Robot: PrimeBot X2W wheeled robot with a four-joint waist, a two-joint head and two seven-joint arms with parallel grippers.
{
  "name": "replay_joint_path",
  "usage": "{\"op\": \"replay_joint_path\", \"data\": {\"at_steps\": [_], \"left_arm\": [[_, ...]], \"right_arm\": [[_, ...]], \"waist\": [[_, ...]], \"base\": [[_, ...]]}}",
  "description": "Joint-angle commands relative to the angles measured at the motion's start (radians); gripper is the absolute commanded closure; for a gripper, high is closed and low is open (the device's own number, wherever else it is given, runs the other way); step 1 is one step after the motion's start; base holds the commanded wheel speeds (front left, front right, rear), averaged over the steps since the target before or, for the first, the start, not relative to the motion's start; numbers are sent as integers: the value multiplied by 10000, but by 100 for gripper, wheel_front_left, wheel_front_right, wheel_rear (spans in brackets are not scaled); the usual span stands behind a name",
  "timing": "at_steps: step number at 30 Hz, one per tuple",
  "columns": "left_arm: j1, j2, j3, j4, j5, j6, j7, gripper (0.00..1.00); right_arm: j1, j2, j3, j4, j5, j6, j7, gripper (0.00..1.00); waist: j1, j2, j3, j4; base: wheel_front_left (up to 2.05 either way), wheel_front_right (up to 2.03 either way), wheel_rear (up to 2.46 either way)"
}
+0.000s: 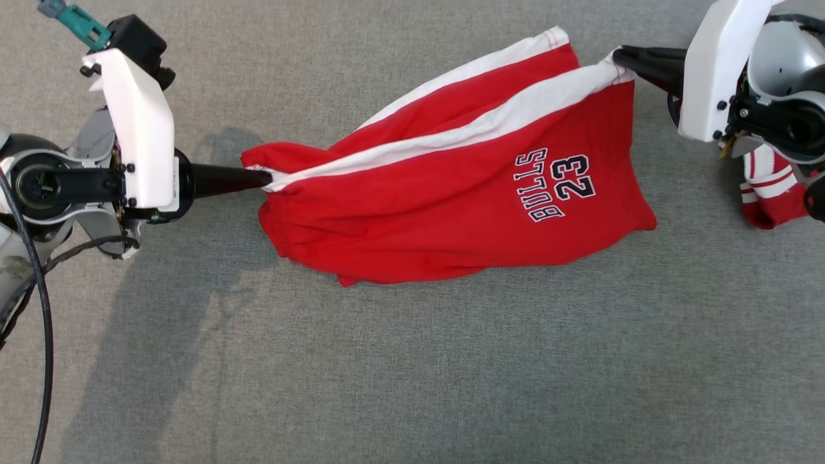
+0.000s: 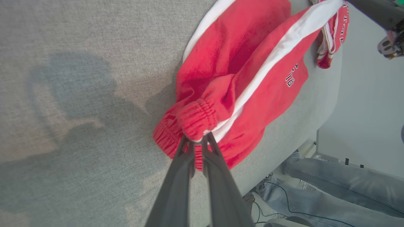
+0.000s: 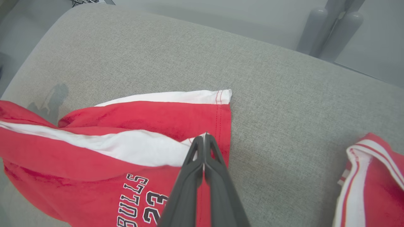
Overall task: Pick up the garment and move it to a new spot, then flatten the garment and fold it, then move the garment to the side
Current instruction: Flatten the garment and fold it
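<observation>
1. The left tool (image 1: 265, 180) is pinching the waistband of the red shorts (image 1: 451, 200), jaws closed.
2. The right tool (image 1: 617, 59) is clamping the white-striped hem corner, jaws closed.
3. The red shorts are stretching between them over the grey counter (image 1: 412, 374).

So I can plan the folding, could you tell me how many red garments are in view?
2. The Bulls shorts stretch between the left gripper and right gripper; a second red-and-white garment lies far right, partly hidden by the right arm.

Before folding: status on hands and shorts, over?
Left hand shut on shorts waistband. Right hand shut on hem corner. Stripe taut between. Another red garment beside right arm, not touching shorts.
</observation>
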Motion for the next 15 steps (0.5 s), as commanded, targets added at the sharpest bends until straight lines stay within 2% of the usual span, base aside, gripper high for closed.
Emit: {"op": "replay_joint_path", "data": {"at_steps": [1,10,15], "left_arm": [[-185,-25,76,144,-60,-45,19,100],[-831,-597,150,928,-40,33,215,100],[-1130,-714,114,1216,111,82,284,100]], "right_arm": [[-185,-16,77,123,1,6,-158,100],[-1176,-24,904,922,50,6,-1336,100],[-1579,78,1390,1366,171,6,-1999,100]], "waist": [[0,0,160,87],[0,0,722,258],[0,0,871,298]], "base": [[0,0,0],[0,0,0],[0,0,0]]}}
